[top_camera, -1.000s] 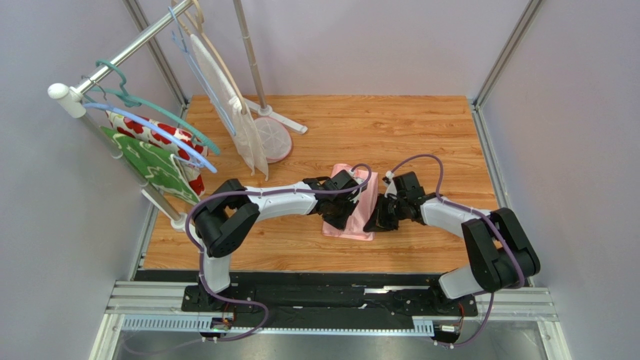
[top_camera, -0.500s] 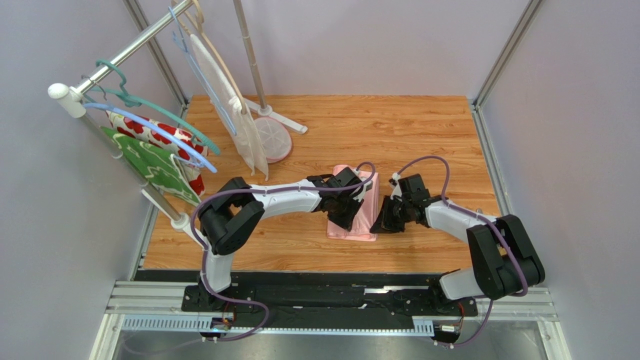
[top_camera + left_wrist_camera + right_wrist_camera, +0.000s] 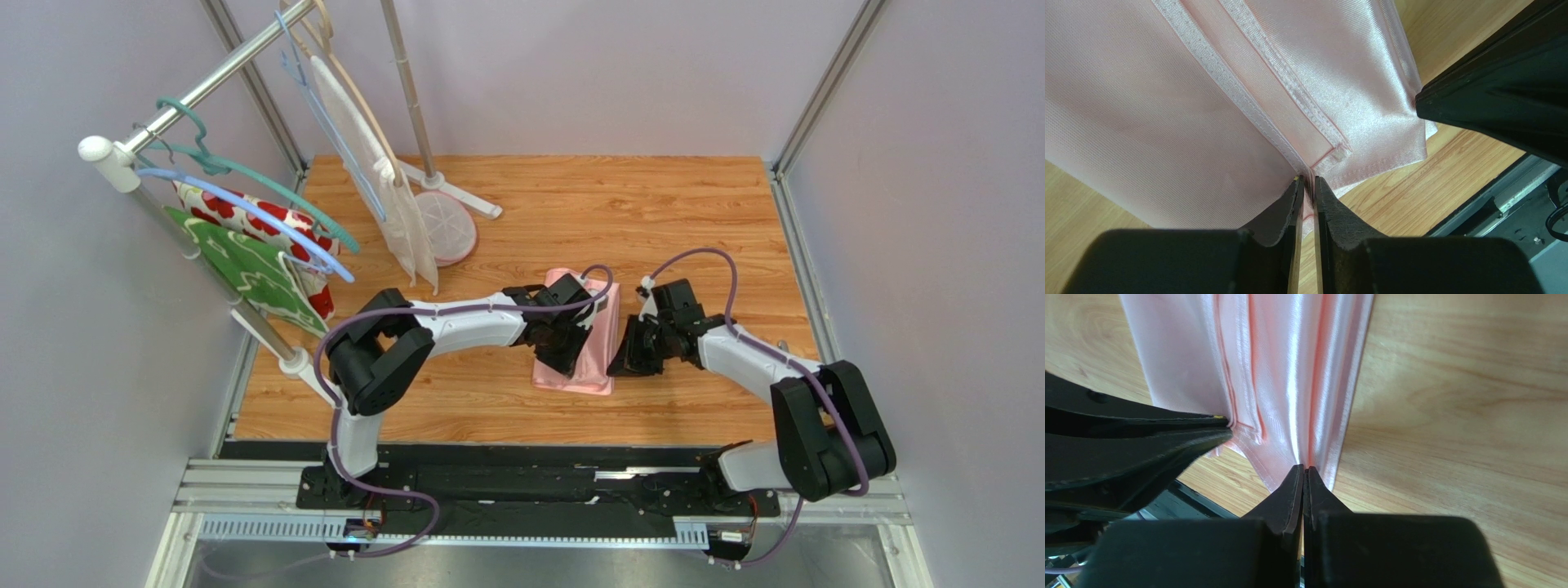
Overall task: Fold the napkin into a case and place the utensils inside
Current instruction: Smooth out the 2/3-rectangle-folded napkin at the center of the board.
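Jaws, L gripper (image 3: pixel 1307 184): parted by a narrow slit, wood showing through lower down, stitched hem of napkin (image 3: pixel 596 358) running up to the tip mouth; hem nipped between the tips, judged nearly shut. Jaws, R gripper (image 3: pixel 1304 470): pressed tight together, tips on a raised ridge of cloth, sheen lines converging on them; judged pinching that ridge. Location: napkin flat on table (image 3: pixel 638 208), just off centre toward 5 o'clock in top view; L gripper over its 9 o'clock side, R gripper at its 3–4 o'clock edge, both low on the cloth. Progress, as judged: folding well advanced. Cloth reduced to a narrow layered strip, long axis 12-to-6, several hems stacked side by side in L wrist view, approx. case (image 3: pixel 1198 110) shape. Not confirmed: whether pocket mouth formed or last fold set; layers at one end splayed, whitish under-edge peeking out at corner. Outstanding: final tidy of folds, then fetch and insert utensils. None visible in any view, so insertion not begun; whereabouts unknown. Condition of cloth: plain light pink, thin, satin sheen on one face, matte fine weave on other; hems stitched and straight; long soft pleats along R side; no stains seen. Elsewhere: garment rack (image 3: pixel 184 104) at 9–10 o'clock w/ flowered cloth (image 3: pixel 233 211) and green cloth (image 3: pixel 252 276) hung, well apart from napkin.
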